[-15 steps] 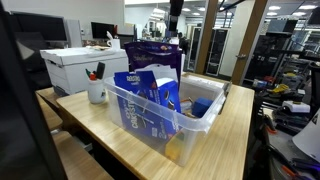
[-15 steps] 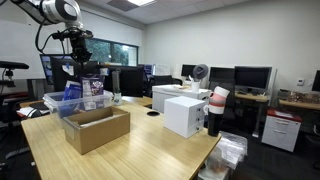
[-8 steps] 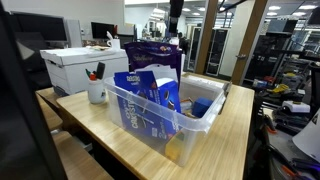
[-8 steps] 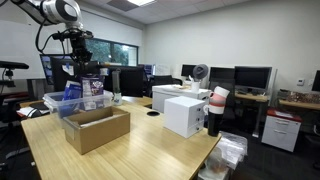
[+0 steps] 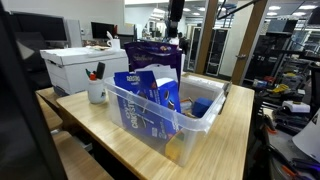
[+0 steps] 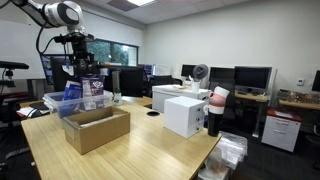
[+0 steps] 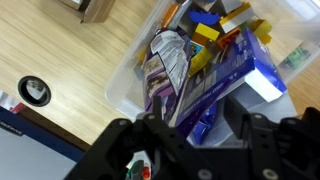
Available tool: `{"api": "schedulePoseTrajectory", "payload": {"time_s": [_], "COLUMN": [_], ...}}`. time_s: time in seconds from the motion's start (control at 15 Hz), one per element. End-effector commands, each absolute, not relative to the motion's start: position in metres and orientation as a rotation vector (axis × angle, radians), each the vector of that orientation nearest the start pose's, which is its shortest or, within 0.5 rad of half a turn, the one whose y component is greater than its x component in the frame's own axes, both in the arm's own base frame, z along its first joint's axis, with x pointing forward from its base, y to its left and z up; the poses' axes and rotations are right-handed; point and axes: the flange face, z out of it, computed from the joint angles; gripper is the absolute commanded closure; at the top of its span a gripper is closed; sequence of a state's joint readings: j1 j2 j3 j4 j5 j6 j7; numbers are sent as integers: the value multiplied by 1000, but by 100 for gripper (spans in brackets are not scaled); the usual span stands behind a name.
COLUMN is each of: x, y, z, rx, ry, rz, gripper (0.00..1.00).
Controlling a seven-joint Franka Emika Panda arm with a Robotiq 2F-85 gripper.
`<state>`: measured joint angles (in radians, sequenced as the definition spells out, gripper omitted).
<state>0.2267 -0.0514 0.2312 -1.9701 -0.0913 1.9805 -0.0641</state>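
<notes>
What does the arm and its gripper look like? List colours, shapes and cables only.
In an exterior view the arm is white with rounded, silver-grey joint housings, and dark cables loop beside it. The gripper is black in the wrist view, with chunky angular fingers.

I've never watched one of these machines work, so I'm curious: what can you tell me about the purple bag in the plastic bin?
The purple snack bag looks like a glossy, crinkled plastic pouch, dark purple with pale print and pictures on its face. In the wrist view it rests below the black gripper, whose fingers are apart. It is down inside the clear plastic bin, which is packed with blue boxes and sits on the light wooden table. The gripper doesn't seem to touch it. The wording on it is too small to read.
</notes>
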Motion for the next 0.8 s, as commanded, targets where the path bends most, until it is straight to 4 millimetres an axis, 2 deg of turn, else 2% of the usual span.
{"api": "schedulePoseTrajectory", "payload": {"time_s": [0.0, 0.2, 0.73], "x": [498, 503, 510], "y": [225, 212, 197], "z": [480, 465, 447], "rx": [-3037, -3035, -3033], "ry": [-952, -959, -952], "rz": [-158, -149, -98], "gripper": [5, 0, 0]}}
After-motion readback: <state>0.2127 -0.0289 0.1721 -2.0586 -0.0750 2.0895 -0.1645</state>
